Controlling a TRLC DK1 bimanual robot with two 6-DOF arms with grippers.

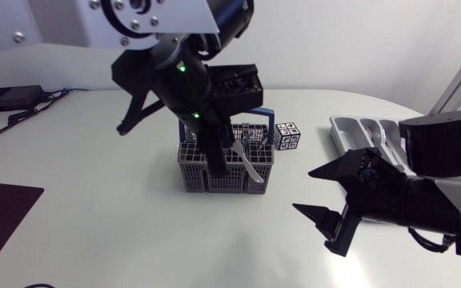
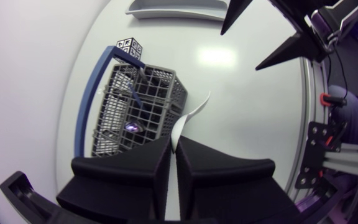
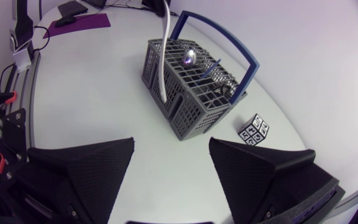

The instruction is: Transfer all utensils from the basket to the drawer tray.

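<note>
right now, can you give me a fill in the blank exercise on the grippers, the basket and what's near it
1. The left gripper has its fingers ____ on the white utensil.
2. The right gripper holds nothing, and its fingers stand ____.
3. The grey basket has a handle coloured ____.
4. The small patterned cube sits on the table between the basket and the ____.

Missing words: shut; open; blue; tray

The left arm (image 1: pixel 178 80) has a white, screw-fastened link and a black joint with two green indicator lights; the right arm (image 1: pixel 442 148) has a black cylindrical joint, silver-grey link and black cable; left gripper (image 2: pixel 174 140) and right gripper (image 3: pixel 171 142) have matte black wedge fingers.
</note>
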